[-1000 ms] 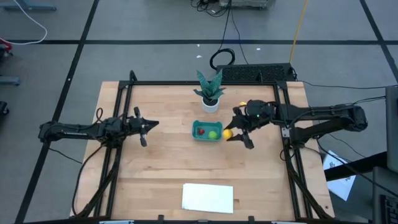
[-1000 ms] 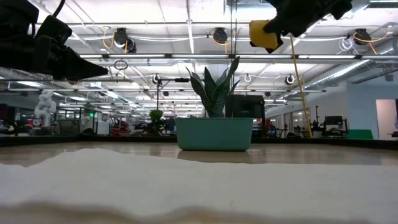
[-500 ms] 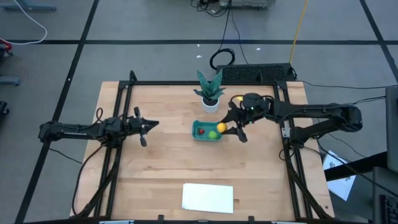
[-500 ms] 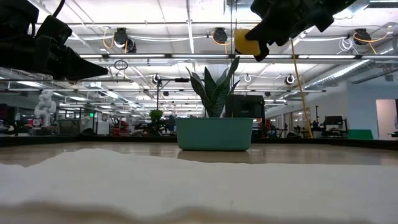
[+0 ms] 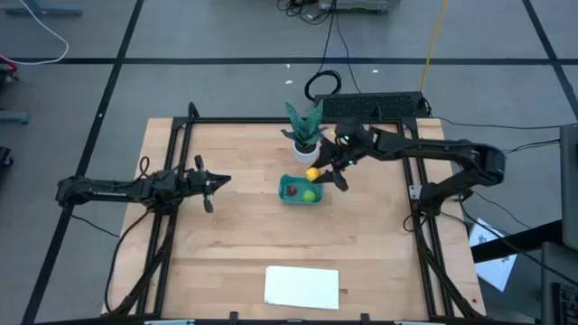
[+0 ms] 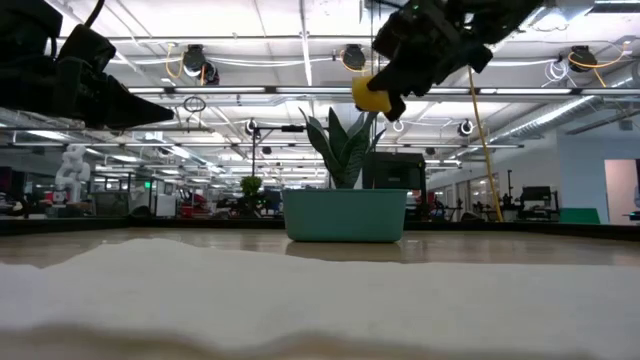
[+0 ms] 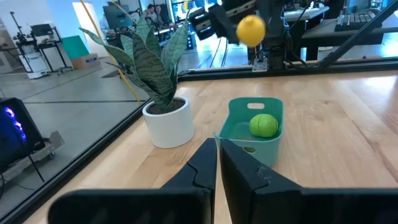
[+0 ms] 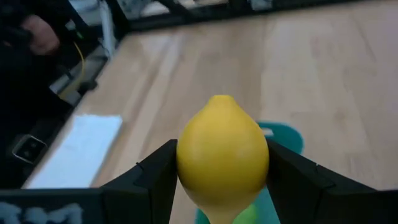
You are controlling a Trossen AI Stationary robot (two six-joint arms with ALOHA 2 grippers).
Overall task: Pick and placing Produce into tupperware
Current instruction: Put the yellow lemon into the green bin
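My right gripper [image 5: 319, 173] is shut on the yellow lemon [image 5: 312, 173], which hangs in the air over the far edge of the teal tupperware [image 5: 301, 200]. The lime-green fruit [image 5: 309, 194] and the tiny red one [image 5: 291, 190] lie inside the tupperware, which rests flat on the table. In the low view the lemon [image 6: 371, 95] is well above the tupperware [image 6: 345, 216]. The left wrist view shows the lemon [image 7: 251, 30] above the container [image 7: 272, 109]. My left gripper [image 5: 213, 183] waits shut, left of the tupperware. My right gripper pinches the lemon [image 8: 222, 152] between its two fingers [image 8: 158, 174], one on each opposite side of its body. The fingers come from the table's right, slanting down. The lemon is lifted clear, its pointed end [image 8: 221, 99] facing away from the wrist.
A potted plant in a white pot [image 5: 305, 149] stands just beyond the tupperware, close to the right gripper. A flat white sheet [image 5: 302, 286] lies near the table's near edge. Bare wood lies between my left gripper and the tupperware.
My right gripper has carried the lemon toward the table's left and a little toward the far edge. It went from beside the tupperware's right side to over its far edge, staying shut on it. My left arm has kept still.
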